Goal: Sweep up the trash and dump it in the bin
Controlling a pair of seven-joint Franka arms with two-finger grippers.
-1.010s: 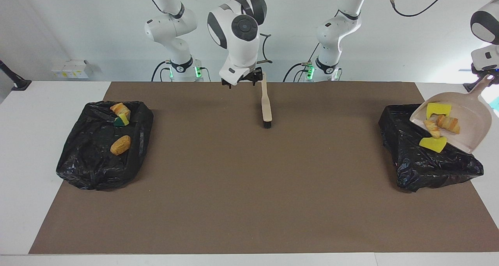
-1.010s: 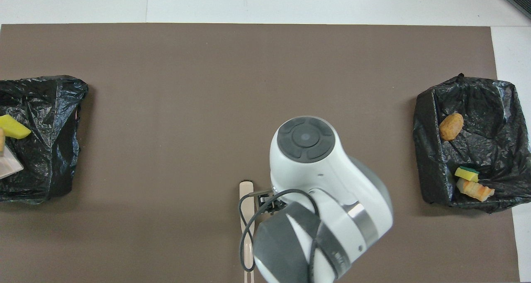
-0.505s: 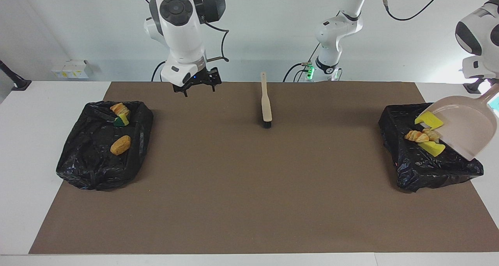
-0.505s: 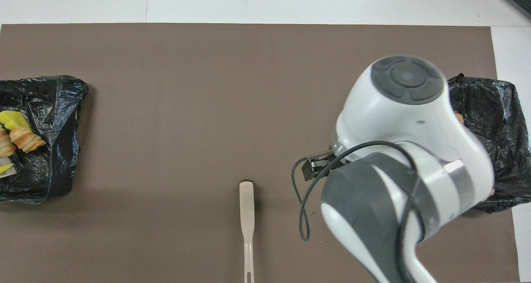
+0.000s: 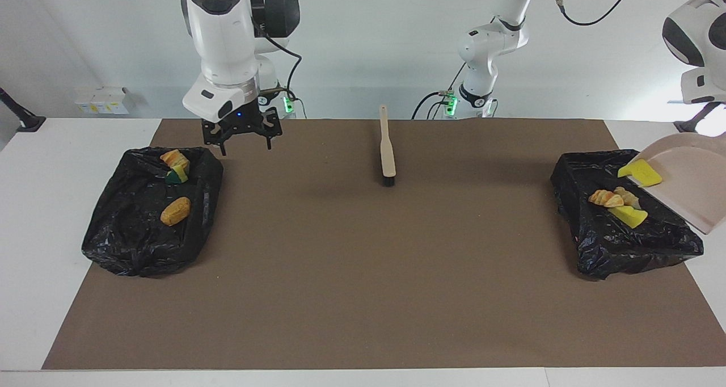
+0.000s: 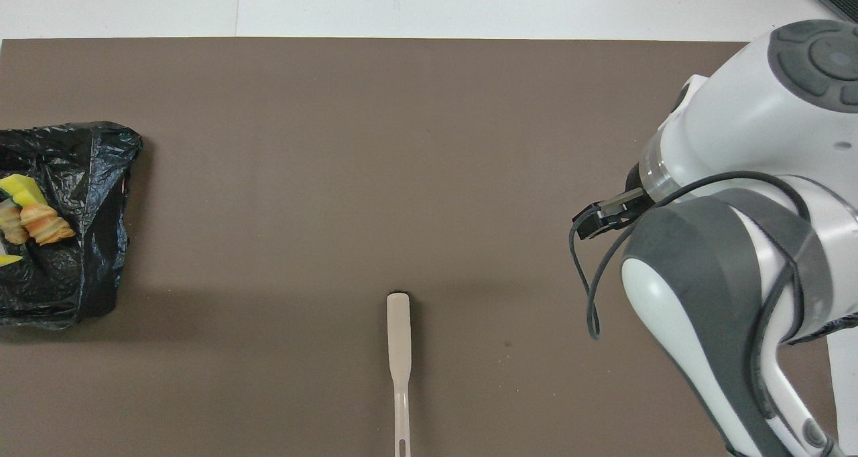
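The beige dustpan (image 5: 689, 183) hangs tilted over the black-lined bin (image 5: 601, 251) at the left arm's end of the table. My left gripper holds the pan by its handle past the view's edge; only the left arm's wrist (image 5: 700, 86) shows. One yellow sponge chunk (image 5: 641, 172) lies at the pan's lip. In that bin lie two tan bread lumps (image 5: 606, 198) and another yellow chunk (image 5: 628, 217); the overhead view shows this bin (image 6: 87, 175) with its lumps (image 6: 43, 221). My right gripper (image 5: 244, 143) hangs open and empty over the mat beside the other bin (image 5: 130, 251).
The bin at the right arm's end holds a bread lump (image 5: 175, 211), a yellow-green sponge (image 5: 178, 175) and a croissant-like piece (image 5: 174, 159); the right arm (image 6: 737, 256) covers it from above. The brush (image 5: 387, 148) (image 6: 399, 350) lies on the brown mat (image 5: 363, 273) at mid-table, near the robots' edge.
My right gripper moved from the brush handle to beside the bin at its own end. The dustpan tipped up higher, and most scraps slid off it into the bin.
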